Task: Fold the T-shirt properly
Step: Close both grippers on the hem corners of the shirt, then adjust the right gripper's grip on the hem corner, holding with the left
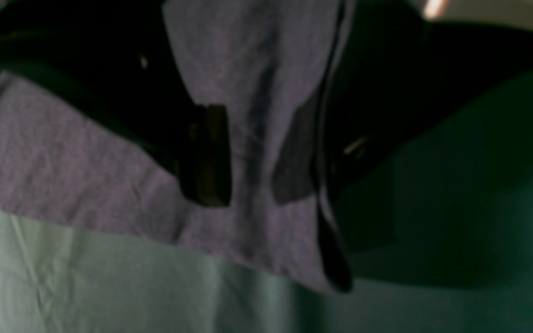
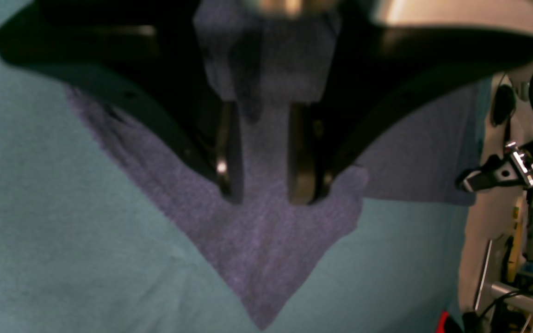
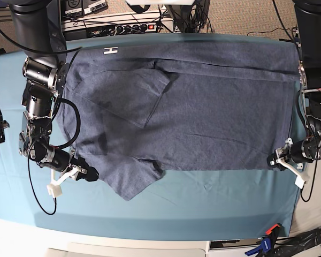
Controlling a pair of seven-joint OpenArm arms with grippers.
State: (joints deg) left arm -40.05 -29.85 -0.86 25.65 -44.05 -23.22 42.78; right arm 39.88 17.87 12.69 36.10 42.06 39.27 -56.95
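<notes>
The blue-grey T-shirt (image 3: 203, 118) lies spread on the teal table cloth (image 3: 203, 206), one sleeve folded in at the upper left. In the base view my right gripper (image 3: 91, 174) sits at the shirt's lower left sleeve edge. The right wrist view shows that gripper (image 2: 266, 196) open, the T-shirt (image 2: 257, 259) below its fingers and nothing in the jaws. My left gripper (image 3: 273, 160) is at the hem's lower right corner. In the left wrist view it (image 1: 250, 194) is open too, astride the creased T-shirt (image 1: 63, 162).
A power strip (image 3: 128, 27) and cables lie beyond the table's far edge. A blue clamp (image 3: 265, 243) sits at the front right corner. Stands and cables (image 2: 525, 171) crowd the space past the table's side edge. Teal cloth (image 1: 109, 286) shows below the hem.
</notes>
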